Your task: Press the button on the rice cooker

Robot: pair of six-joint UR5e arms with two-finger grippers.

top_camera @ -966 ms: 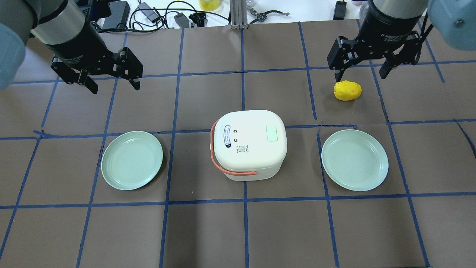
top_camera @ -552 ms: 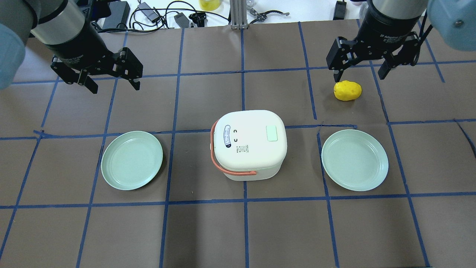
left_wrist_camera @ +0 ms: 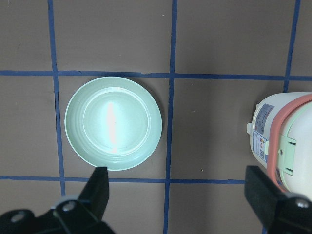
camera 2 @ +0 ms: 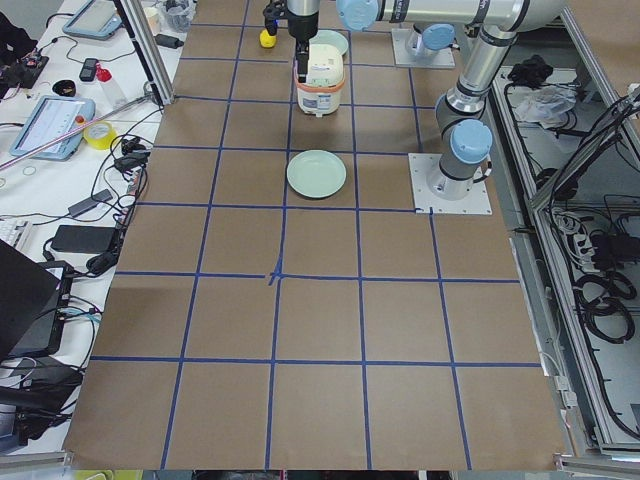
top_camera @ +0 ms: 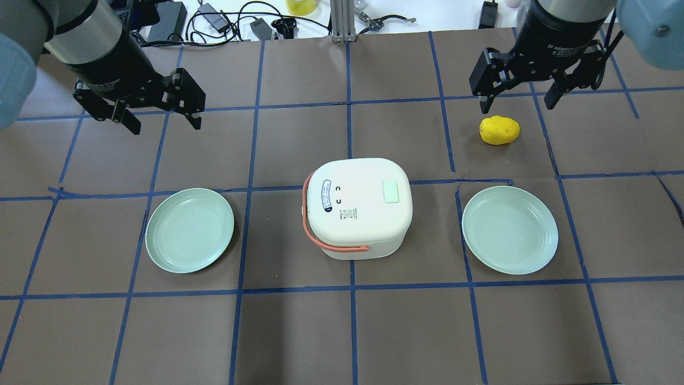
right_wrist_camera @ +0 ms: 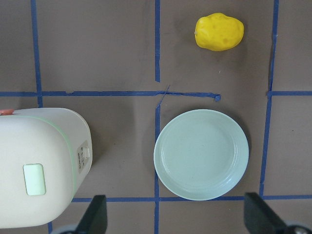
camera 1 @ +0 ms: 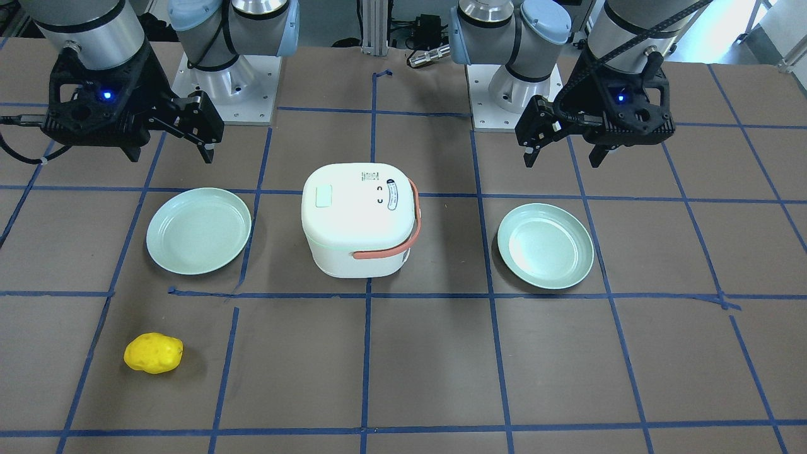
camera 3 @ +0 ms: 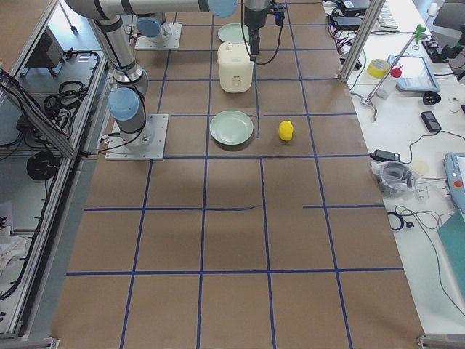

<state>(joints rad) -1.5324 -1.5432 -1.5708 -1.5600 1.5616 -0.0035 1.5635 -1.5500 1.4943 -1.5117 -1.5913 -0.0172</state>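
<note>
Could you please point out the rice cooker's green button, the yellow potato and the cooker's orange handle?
rice cooker button (top_camera: 391, 191), overhead exterior view, centre of the pale green rectangle.
yellow potato (top_camera: 499, 130), overhead exterior view, middle of its top.
orange handle (top_camera: 347, 248), overhead exterior view, straight stretch at the near side.

Brown table (top_camera: 299, 331) (blue-taped grid)

Overhead and front views face each other, both looking down on the rice cooker (top_camera: 357, 206).
</note>
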